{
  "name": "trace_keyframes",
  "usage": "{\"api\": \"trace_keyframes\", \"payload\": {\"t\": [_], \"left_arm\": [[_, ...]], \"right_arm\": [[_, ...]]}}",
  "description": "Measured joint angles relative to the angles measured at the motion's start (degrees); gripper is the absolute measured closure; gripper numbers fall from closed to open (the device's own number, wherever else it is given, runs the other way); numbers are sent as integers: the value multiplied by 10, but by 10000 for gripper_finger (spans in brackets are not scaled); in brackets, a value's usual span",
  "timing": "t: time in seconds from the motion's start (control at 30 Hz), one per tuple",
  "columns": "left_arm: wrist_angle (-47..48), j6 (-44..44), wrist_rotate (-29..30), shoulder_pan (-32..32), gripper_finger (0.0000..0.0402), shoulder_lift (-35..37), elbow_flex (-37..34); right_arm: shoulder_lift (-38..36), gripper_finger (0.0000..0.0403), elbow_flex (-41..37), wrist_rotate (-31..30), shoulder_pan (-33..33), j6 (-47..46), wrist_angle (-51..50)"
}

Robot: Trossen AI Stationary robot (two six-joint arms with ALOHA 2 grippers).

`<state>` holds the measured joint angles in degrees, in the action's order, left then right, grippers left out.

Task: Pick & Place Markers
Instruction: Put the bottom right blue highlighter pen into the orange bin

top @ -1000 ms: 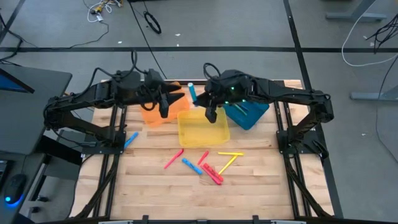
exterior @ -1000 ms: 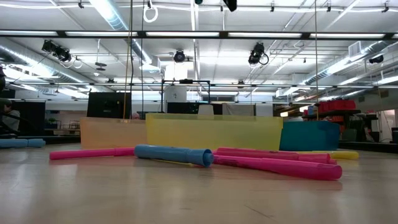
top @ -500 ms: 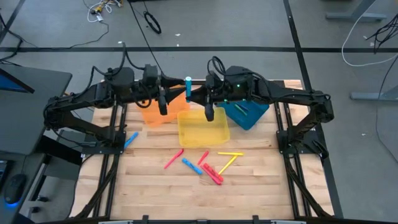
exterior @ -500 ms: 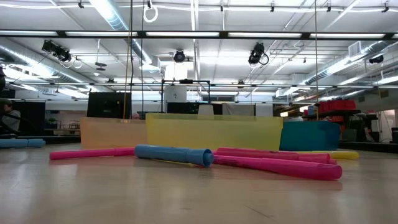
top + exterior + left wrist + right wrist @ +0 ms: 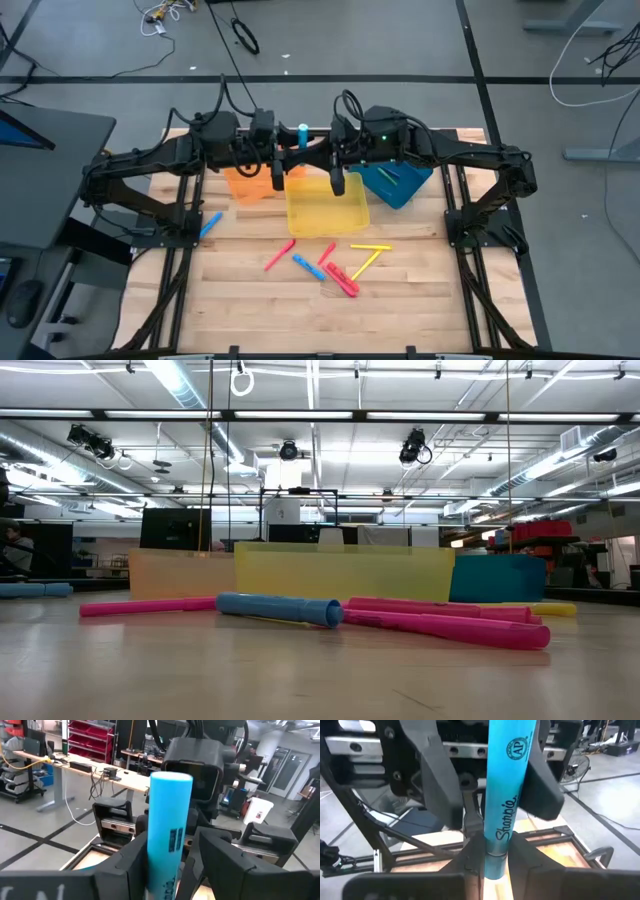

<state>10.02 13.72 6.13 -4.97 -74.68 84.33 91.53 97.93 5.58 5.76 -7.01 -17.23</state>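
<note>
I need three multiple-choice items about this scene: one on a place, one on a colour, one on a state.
1. Where is the upright blue marker?
A. on the table
B. in the air between both grippers
C. in a tray
2. What colour is the middle tray?
A. yellow
B. green
C. white
3. The right gripper is
A. open, empty
B. shut on the blue marker
C. holding a pink marker

Key: B, the blue marker stands between the left gripper and right gripper; A, the middle tray is yellow; B, its fingers pinch the marker's end.
</note>
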Motion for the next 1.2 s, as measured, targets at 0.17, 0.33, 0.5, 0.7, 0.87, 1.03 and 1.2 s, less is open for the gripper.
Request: {"api": "trace_keyframes", "payload": {"t": [0.17,0.33,0.5,0.7,0.87,1.03,1.2], "left_arm": [[5,-6,0,0,225,12,0],[11,-12,2,0,226,19,1],[11,-14,3,0,258,19,1],[14,-19,8,-1,329,20,1],[16,-18,0,-1,329,20,1],[21,-14,-5,-1,316,20,1],[25,-24,-8,0,326,20,1]], "right_arm": [[0,355,0,0,0,0,-19],[0,355,0,0,0,0,-22],[0,355,0,-1,0,0,-21],[0,355,0,0,0,0,-21],[0,355,0,0,0,0,-22],[0,346,0,25,0,-2,-24],[0,296,0,37,0,-2,-35]]}}
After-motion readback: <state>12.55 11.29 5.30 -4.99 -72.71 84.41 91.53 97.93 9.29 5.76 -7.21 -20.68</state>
